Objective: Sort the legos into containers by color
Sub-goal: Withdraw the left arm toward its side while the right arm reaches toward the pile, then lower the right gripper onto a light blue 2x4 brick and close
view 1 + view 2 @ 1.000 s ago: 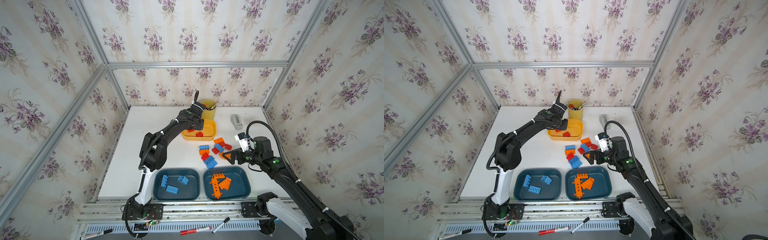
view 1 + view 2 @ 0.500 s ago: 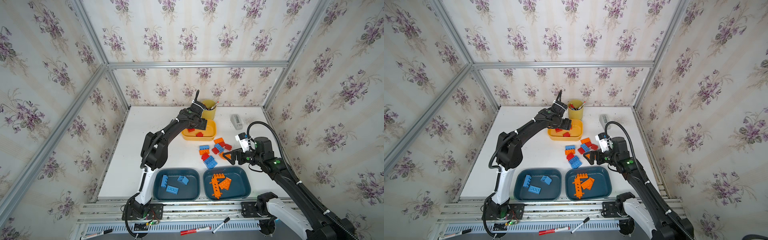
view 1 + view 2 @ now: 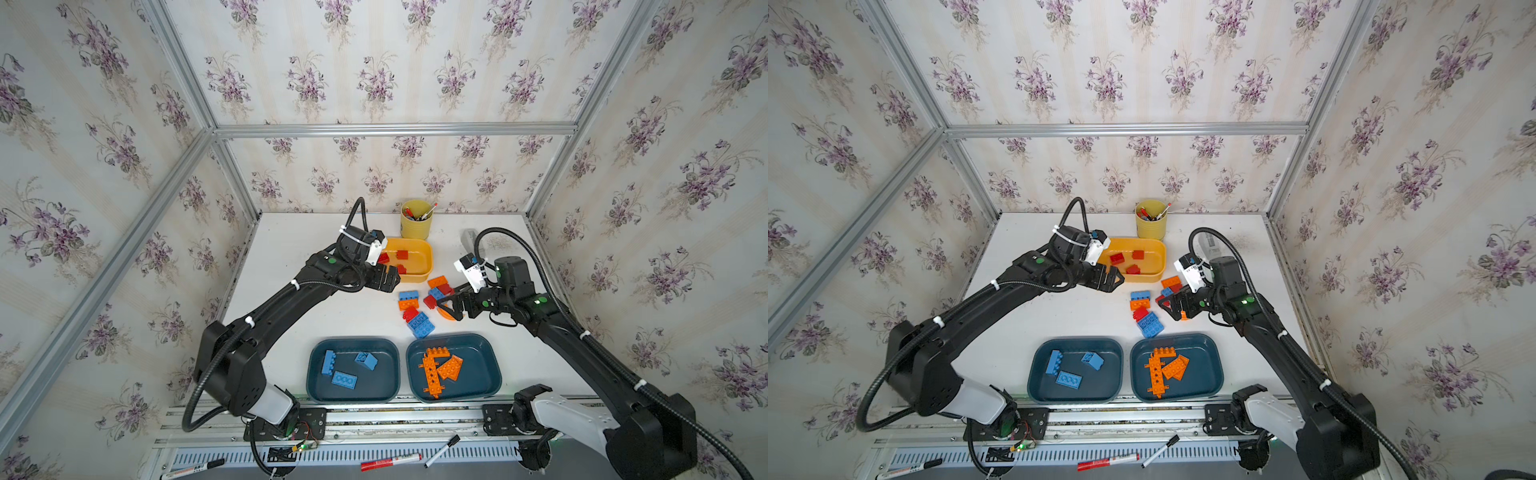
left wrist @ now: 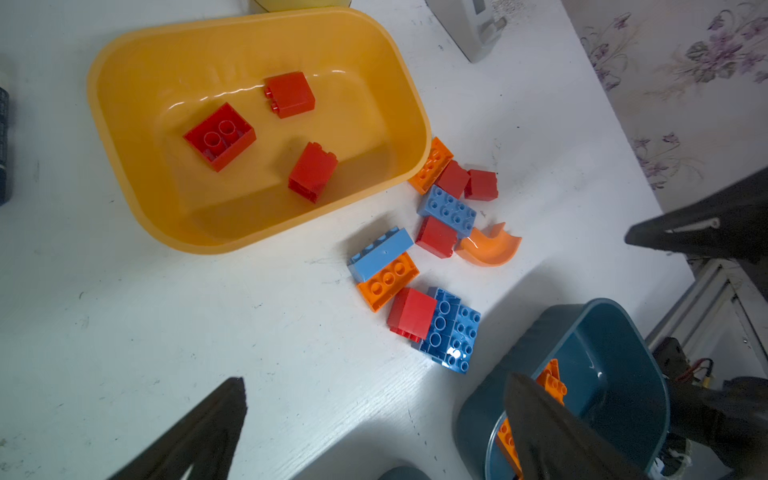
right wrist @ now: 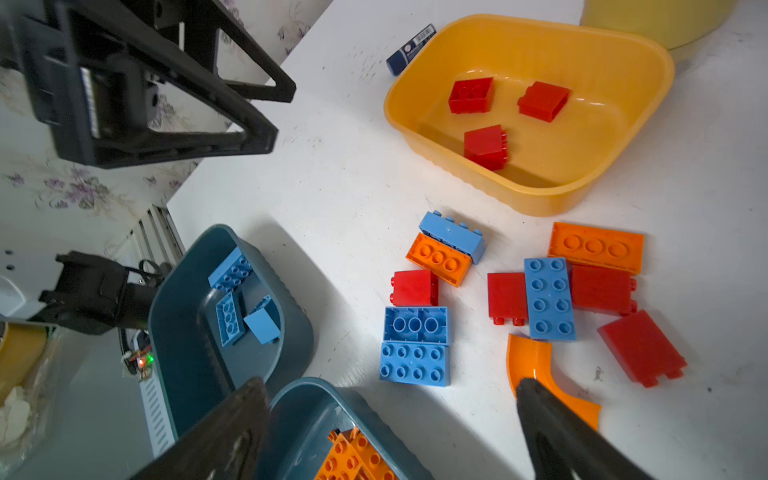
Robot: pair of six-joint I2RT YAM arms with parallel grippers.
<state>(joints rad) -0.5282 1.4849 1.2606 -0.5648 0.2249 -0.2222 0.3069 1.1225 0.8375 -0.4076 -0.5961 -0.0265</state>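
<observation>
Sits mid-sort between picks, left pincer (image 3: pixel 392 281) wide and empty just beside the yellow tub (image 3: pixel 409 242) of reds (image 4: pixel 219 135), right pincer (image 3: pixel 444 306) wide with the curved orange piece (image 5: pixel 532 365) under one tip among loose legos (image 3: pixel 420 325); likely calls next for moving left to another loose lego and carrying it to the tub of its color.

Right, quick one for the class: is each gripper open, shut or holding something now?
Left gripper: open, holding nothing.
Right gripper: open, holding nothing, close to the curved orange lego.
</observation>
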